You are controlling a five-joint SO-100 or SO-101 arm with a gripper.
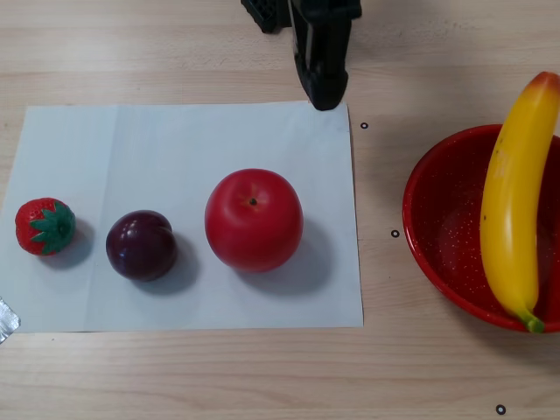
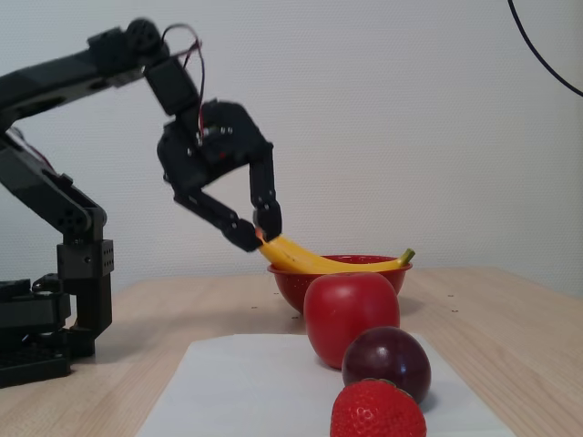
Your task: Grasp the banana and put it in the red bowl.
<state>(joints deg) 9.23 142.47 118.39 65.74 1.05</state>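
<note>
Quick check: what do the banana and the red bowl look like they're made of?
The banana looks like molded plastic: a glossy, uniform yellow skin with soft highlights and an orange-red tip, too even for real fruit. The red bowl has a shiny red surface with fine white flecks, which suggests speckled enamel over metal, though glazed ceramic or plastic cannot be ruled out. The gripper is clear of the banana.

A light wooden table (image 1: 175, 376) carries a white paper sheet (image 1: 157, 149), the red bowl (image 1: 437, 236), the arm's black base (image 2: 36, 337), and a small silvery scrap (image 1: 5, 319), possibly foil.
</note>
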